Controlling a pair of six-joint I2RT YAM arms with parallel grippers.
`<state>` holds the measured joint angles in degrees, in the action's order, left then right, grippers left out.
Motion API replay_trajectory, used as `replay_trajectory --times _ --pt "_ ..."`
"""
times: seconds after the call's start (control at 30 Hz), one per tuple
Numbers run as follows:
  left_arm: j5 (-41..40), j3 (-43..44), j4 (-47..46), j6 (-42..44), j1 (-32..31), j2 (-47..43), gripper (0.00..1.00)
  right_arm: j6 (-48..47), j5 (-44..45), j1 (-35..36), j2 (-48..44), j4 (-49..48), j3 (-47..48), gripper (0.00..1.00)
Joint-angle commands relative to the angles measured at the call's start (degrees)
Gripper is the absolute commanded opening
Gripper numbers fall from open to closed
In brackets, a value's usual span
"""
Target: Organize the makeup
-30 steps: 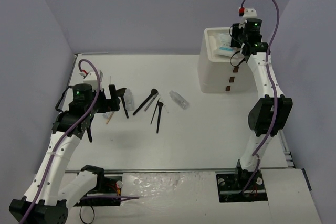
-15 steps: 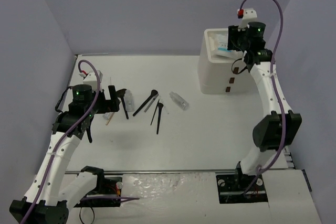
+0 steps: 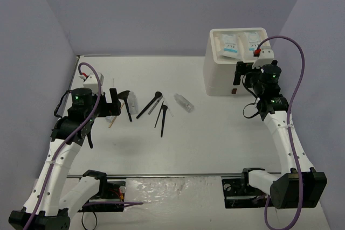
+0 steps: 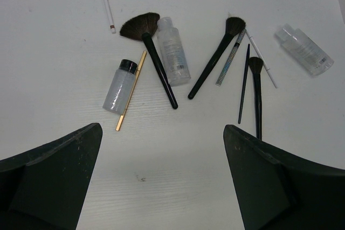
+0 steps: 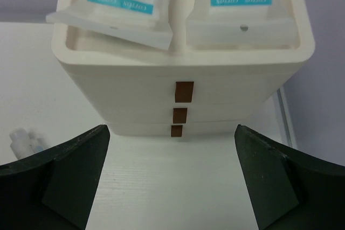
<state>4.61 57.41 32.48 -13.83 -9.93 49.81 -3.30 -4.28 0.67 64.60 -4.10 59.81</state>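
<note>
Two white sachets with blue print lie in the top tray of the drawer box (image 3: 222, 82): one (image 5: 126, 4) tilted in the left half, the other (image 5: 240, 4) in the right half. My right gripper (image 5: 172, 130) hangs open and empty in front of the box's brown handles (image 5: 184, 91). On the table lie black brushes (image 4: 156, 60) (image 4: 215, 63) (image 4: 256, 92), clear vials (image 4: 120, 86) (image 4: 173, 57) (image 4: 304, 51) and a thin gold stick (image 4: 132, 87). My left gripper (image 4: 161, 127) hovers open just on the near side of them, holding nothing.
A thin white pencil (image 4: 105, 1) lies beyond the fan brush. The drawer box (image 5: 178, 63) stands at the back right with its three drawers shut. Purple walls close in the table on three sides. A clear vial lies between the brushes and the box.
My right gripper opened, leaving a sachet in the top tray, and pulled back to the front of the box. The left arm has stayed put.
</note>
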Motion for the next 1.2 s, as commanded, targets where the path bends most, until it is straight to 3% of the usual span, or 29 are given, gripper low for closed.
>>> replay_trajectory --times 0.0,0.4,0.83,1.0,1.17 --pt "-1.3 2.4 -2.2 1.5 0.4 -1.4 0.94 0.5 -3.1 -1.8 3.2 -6.5 -0.2 0.94" --pt "-0.9 0.2 -2.8 1.2 0.5 -2.0 0.94 -0.7 -9.9 -5.2 15.4 -9.7 3.8 0.75" --pt "-0.7 0.1 -3.0 1.0 0.9 -1.7 0.94 -1.9 -10.7 -6.3 20.5 -13.1 5.4 0.57" --pt "-0.6 0.1 -3.0 0.8 1.1 -1.5 0.94 -1.4 -11.8 -6.5 21.6 -13.7 6.0 0.46" --pt "-0.4 0.0 -3.1 0.7 1.3 -1.5 0.94 -1.1 -11.9 -6.4 21.6 -14.2 5.8 0.24"
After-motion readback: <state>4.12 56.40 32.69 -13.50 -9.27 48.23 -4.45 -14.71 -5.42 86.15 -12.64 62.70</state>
